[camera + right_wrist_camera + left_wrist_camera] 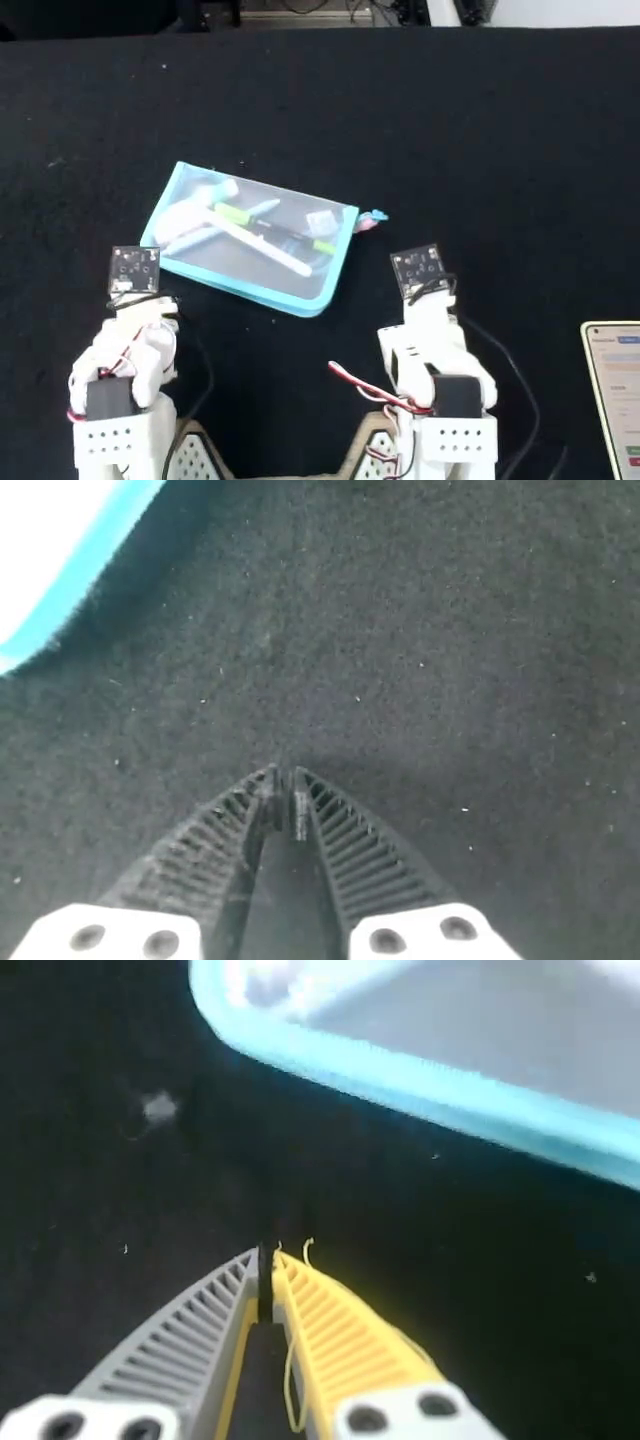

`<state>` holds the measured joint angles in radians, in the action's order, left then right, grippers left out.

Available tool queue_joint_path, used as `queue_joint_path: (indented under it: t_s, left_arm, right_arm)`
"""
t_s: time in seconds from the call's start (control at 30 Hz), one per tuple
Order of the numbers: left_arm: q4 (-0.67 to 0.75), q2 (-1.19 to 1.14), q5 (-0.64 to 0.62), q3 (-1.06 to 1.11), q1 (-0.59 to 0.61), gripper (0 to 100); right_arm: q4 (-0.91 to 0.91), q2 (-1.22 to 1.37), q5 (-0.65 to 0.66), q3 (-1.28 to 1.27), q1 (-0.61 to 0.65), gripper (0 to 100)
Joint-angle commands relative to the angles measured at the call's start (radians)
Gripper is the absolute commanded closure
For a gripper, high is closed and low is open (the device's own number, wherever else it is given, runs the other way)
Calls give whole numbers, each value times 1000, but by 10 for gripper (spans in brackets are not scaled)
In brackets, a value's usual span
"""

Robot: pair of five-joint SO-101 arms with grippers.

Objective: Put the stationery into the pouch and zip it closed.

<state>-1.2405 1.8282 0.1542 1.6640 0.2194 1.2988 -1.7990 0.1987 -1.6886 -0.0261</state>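
Note:
A clear pouch (250,240) with a light-blue border lies flat on the black table, with pens, markers and other stationery (258,240) inside it. Its zipper pull (372,217) sticks out at the right end. My left gripper (268,1257) is shut and empty, just short of the pouch's blue edge (420,1080) near its left corner. My right gripper (283,780) is shut and empty over bare cloth, with the pouch's corner (50,580) off to one side. In the high view both arms sit folded at the front edge, left (130,340) and right (430,350).
A phone or tablet with a lit screen (615,390) lies at the right edge of the table. A small white speck (158,1108) sits on the cloth near the left gripper. The black cloth stretches wide behind and to the right of the pouch.

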Motion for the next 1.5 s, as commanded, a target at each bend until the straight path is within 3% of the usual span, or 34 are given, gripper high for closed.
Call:
queue_joint_path:
  t_s: [0.0, 0.13, 0.27, 0.4, 0.57, 0.73, 1.47]
  left_arm:
    - [3, -2, -12, -45, 64, 970]
    - [3, -2, -14, -8, 107, 970]
    - [-31, -3, -14, 33, 119, 970]
    - [-34, -3, -25, 35, 113, 970]
    - [-34, -3, -253, 35, 113, 970]
    - [-34, -3, -206, 35, 120, 970]
    - [-35, 3, -206, 35, 111, 970]
  right_arm:
    - [5, -94, -11, 4, -11, 987]
    - [6, -94, -29, 4, -11, 987]
    - [-3, -94, -175, 4, -3, 986]
    - [6, -93, -115, 4, -8, 986]
    - [6, -90, -158, 4, -9, 986]
    - [6, -93, -160, 4, -9, 986]
    - [8, -97, -160, 4, -2, 986]
